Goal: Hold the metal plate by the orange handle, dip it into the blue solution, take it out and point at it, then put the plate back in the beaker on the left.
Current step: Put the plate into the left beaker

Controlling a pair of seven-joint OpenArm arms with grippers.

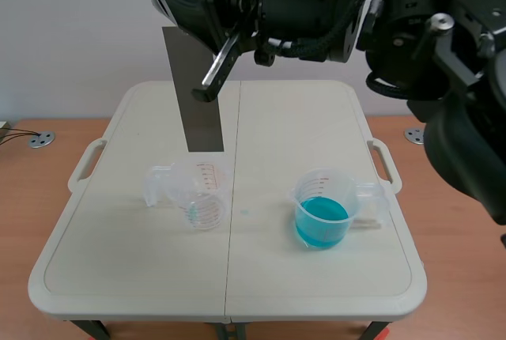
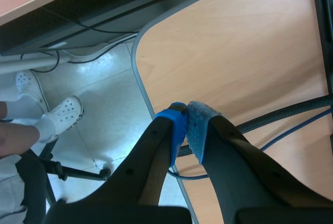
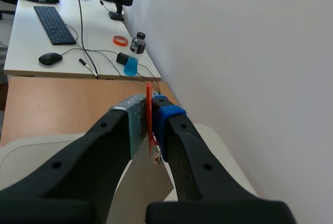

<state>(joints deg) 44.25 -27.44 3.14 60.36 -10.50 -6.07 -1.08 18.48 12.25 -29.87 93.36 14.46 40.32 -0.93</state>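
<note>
Plate (image 1: 194,95) is clamped in right gripper (image 3: 151,125), seemingly above left beaker (image 1: 198,194); the rim could be clipped and the beaker tipped. Left gripper (image 2: 186,125) is closed, empty.

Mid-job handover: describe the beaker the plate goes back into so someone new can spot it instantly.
On the cream table, two clear beakers stand either side of the centre seam. Yours is the left beaker, just under the grey metal plate hanging from the right gripper. It looks empty, while the other beaker holds blue liquid.
</note>
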